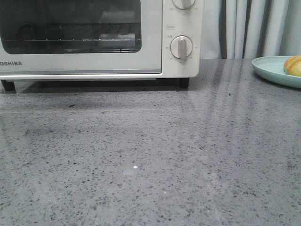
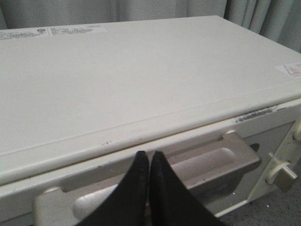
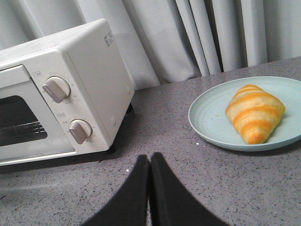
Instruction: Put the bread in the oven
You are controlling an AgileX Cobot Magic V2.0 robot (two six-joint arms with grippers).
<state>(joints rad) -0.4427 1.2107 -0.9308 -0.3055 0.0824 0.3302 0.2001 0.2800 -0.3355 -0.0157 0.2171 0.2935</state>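
Both grippers pressed together, bread on its plate, oven door shut.

The left gripper [image 2: 149, 162] hangs over the Toshiba toaster oven [image 1: 155, 42], fingertips just above the door handle [image 2: 188, 172]. The right gripper [image 3: 149, 162] hovers over the grey countertop [image 1: 150, 155], empty, near the croissant-shaped bread [image 3: 254, 113] on a pale blue plate [image 3: 209, 125] beside the oven.

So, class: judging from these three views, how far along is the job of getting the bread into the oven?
Nothing looks done: the oven door is shut and the bread lies on its plate. In hand: the left gripper, fingers together, hovers just above the door handle. Left: opening the door, lifting the bread, placing it inside. The right gripper is shut, empty.
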